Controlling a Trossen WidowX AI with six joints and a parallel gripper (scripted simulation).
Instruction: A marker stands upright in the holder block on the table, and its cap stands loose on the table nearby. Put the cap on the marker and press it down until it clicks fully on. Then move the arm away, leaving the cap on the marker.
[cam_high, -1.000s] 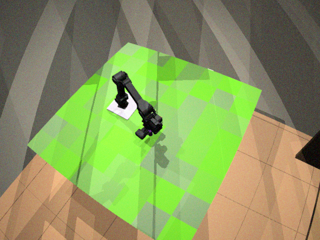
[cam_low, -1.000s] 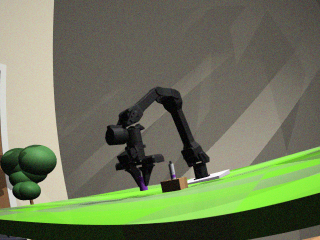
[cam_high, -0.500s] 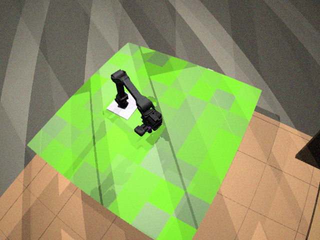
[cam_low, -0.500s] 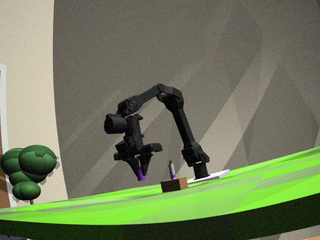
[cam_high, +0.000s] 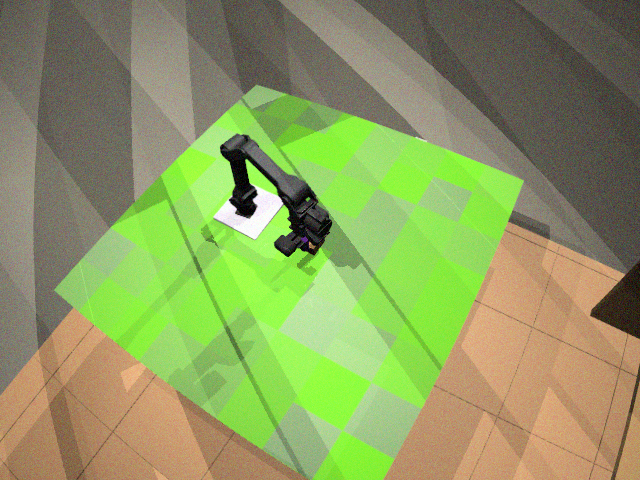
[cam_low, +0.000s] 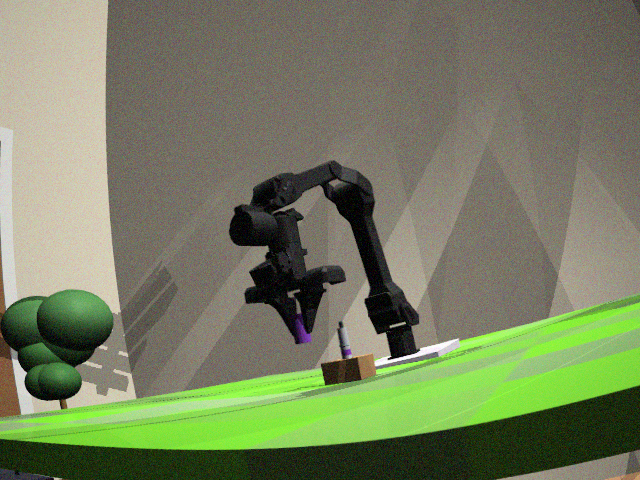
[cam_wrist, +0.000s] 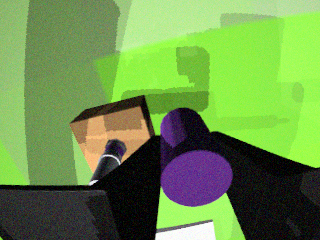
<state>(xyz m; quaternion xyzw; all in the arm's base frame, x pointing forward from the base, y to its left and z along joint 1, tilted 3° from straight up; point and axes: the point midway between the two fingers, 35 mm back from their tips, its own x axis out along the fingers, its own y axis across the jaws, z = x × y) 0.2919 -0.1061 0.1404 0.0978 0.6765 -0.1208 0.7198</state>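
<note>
The purple cap (cam_low: 302, 333) (cam_wrist: 196, 177) is held between the fingers of my gripper (cam_low: 299, 326) (cam_wrist: 185, 140), which is shut on it. The cap is off the table, slightly tilted in the exterior view, its lower end below the fingertips. The marker (cam_low: 344, 336) (cam_wrist: 106, 166) stands upright in the brown holder block (cam_low: 348, 369) (cam_wrist: 90, 134), its dark tip up and bare. In the exterior view the cap is left of the marker, at about its height in the picture, and apart from it. In the wrist view the left finger partly hides the marker and block.
The white base plate (cam_high: 254, 227) (cam_low: 445, 347) (cam_wrist: 189, 232) of the arm is on the green checkered table (cam_high: 330, 392) (cam_low: 361, 418), on the far side of the holder from the cap in the exterior view. A green tree (cam_low: 74, 321) stands beyond the table at left.
</note>
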